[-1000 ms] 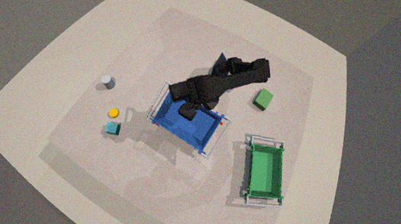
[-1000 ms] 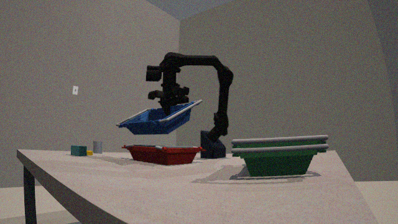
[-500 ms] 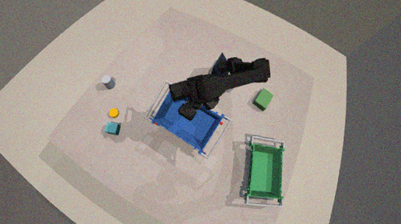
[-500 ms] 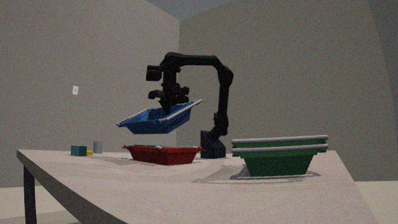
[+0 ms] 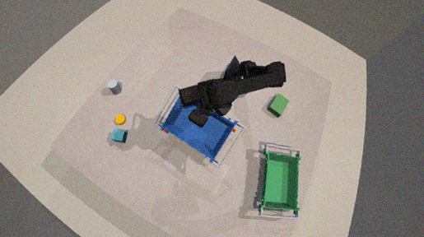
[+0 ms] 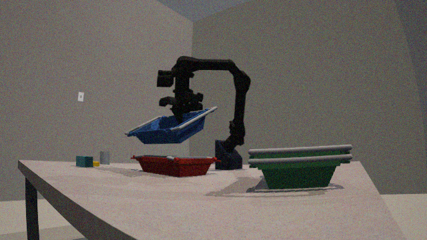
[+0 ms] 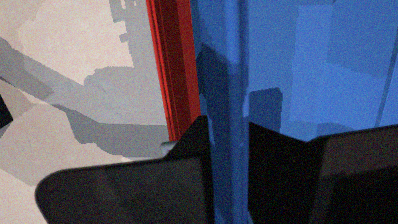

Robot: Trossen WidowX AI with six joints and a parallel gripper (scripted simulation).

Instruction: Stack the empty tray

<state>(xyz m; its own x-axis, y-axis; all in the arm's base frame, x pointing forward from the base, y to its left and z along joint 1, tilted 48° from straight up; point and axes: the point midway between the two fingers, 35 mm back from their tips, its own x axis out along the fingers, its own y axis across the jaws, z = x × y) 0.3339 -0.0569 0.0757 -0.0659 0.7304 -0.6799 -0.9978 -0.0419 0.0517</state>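
My gripper (image 6: 179,119) (image 7: 212,122) is shut on a long side wall of the empty blue tray (image 5: 197,136) (image 6: 161,137) (image 7: 352,45). The blue tray hangs in the air, tilted, its left side lower than its right in the exterior view; its wire bars stand out over its ends. The red tray (image 6: 180,167) (image 7: 176,65) stands on the table below it, with a gap between them. In the top view the blue tray hides nearly all of the red one. Grey bar parts (image 6: 170,157) show at the red tray's top; its load is hidden.
A green tray (image 5: 281,182) (image 6: 298,177) with wire bars at its ends stands on the right. A green block (image 5: 279,105) lies behind it. A grey cylinder (image 5: 114,86) (image 6: 105,157), a yellow disc (image 5: 120,119) and a teal block (image 5: 119,135) (image 6: 84,161) stand on the left.
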